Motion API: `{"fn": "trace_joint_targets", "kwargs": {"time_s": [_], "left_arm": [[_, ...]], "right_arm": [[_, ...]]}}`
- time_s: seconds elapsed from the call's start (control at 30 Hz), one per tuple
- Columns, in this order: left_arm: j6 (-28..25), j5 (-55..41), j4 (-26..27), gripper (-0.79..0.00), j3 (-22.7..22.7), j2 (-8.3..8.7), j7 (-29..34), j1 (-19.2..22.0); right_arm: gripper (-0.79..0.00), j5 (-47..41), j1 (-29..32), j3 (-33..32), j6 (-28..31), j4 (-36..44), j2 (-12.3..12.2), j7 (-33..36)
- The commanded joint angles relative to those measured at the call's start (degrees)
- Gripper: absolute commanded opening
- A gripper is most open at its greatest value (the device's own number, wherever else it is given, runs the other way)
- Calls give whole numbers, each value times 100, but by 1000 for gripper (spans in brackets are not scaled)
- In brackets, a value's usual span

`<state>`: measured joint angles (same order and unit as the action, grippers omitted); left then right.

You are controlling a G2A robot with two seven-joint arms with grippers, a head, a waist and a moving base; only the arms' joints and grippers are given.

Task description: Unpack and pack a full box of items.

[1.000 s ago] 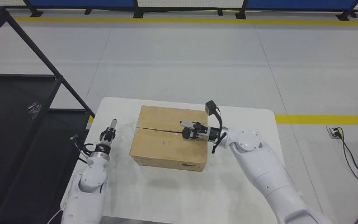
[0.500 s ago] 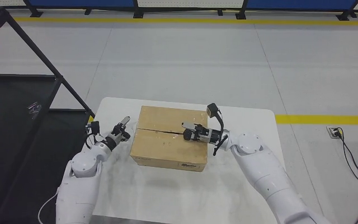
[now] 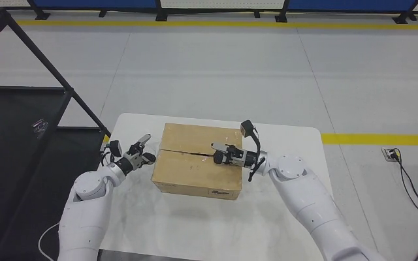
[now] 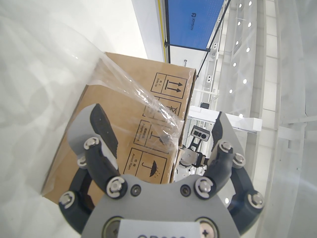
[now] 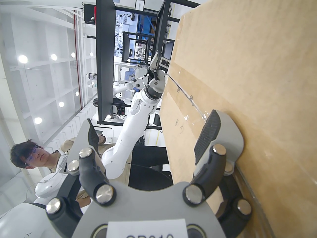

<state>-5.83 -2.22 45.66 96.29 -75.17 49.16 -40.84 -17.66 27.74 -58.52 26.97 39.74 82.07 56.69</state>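
Since the earlier frames our left arm has swung round from lying along the bench's point(image 3: 281, 209) left edge to face the box point(image 3: 196, 171), and the left tool point(image 3: 142, 156) now sits just beside the box's left end, level with the top seam point(image 3: 189, 151). The right tool point(image 3: 215, 152) has barely shifted along that seam. The box stands closed in the middle of the bench, somewhat nearer the far edge. Its flaps meet along the seam, and clear tape point(image 4: 148, 100) runs down over the left end. In the left wrist view the left tool's point(image 4: 158, 117) fingers stand wide apart, aimed at the taped top corner of that end and not touching it. In the right wrist view the right tool point(image 5: 151, 122) is also spread, with one finger point(image 5: 210, 130) lying on the cardboard top beside the seam and the other held off it. We judge the task to be at its very start, with the box still to be opened before anything can be unpacked. The next move seems to call for catching the tape or a flap edge at the left end while the right tool steadies the lid, and the thin, slippery film may be hard to pinch.
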Motion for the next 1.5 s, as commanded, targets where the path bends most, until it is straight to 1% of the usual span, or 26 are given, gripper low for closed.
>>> {"fn": "trace_joint_targets", "kwargs": {"time_s": [0.0, 0.07, 0.2, 0.23, 0.27, 0.3, 0.33, 0.37, 0.53, 0.63, 0.93, 1.03, 1.13, 1.27, 1.47], "left_arm": [[15, -23, -33, -157, -62, -2, -63, 23], [26, -75, -67, -391, -110, -3, -122, 47], [22, -136, -114, -557, -175, 8, -227, 76], [3, -143, -115, -634, -187, 11, -278, 77], [-18, -132, -114, -671, -204, 15, -327, 71], [-30, -145, -104, -677, -216, 19, -354, 67], [-74, -169, -85, -754, -219, 24, -376, 53], [-120, -174, -65, -785, -220, 30, -426, 31], [-240, -216, 95, -785, -229, 60, -628, -89], [-293, -194, 239, -785, -227, 78, -863, -188], [-550, -208, 958, -785, -187, 125, -1465, -637], [-595, -241, 1240, -785, -108, 143, -1773, -792], [-623, -326, 1609, -785, 30, 172, -1997, -972], [-613, -373, 2230, -785, 164, 198, -2323, -1273], [-581, -506, 3259, -785, 263, 219, -2522, -1782]], "right_arm": [[0, -2, -6, 3, 1, -15, 3, 3], [0, -5, -14, 5, -4, -28, 6, 8], [0, -15, -16, -2, 14, -53, 7, 10], [0, -8, -16, -5, 19, -61, 5, 8], [0, -13, -15, -10, 24, -67, 5, 5], [0, -18, -14, -12, 28, -68, 5, 9], [0, -25, -14, -14, 30, -71, 5, 18], [0, -27, -16, -16, 31, -75, 5, 22], [0, -34, -53, -13, 36, -99, 12, 39], [0, -34, -87, 3, 18, -127, 22, 66], [0, -51, -166, 27, 37, -225, 47, 109], [0, -59, -184, 33, 44, -253, 55, 116], [0, -54, -199, 37, 49, -278, 60, 110], [0, -66, -223, 37, 47, -314, 66, 129], [0, -82, -280, 55, 19, -384, 92, 82]]}}
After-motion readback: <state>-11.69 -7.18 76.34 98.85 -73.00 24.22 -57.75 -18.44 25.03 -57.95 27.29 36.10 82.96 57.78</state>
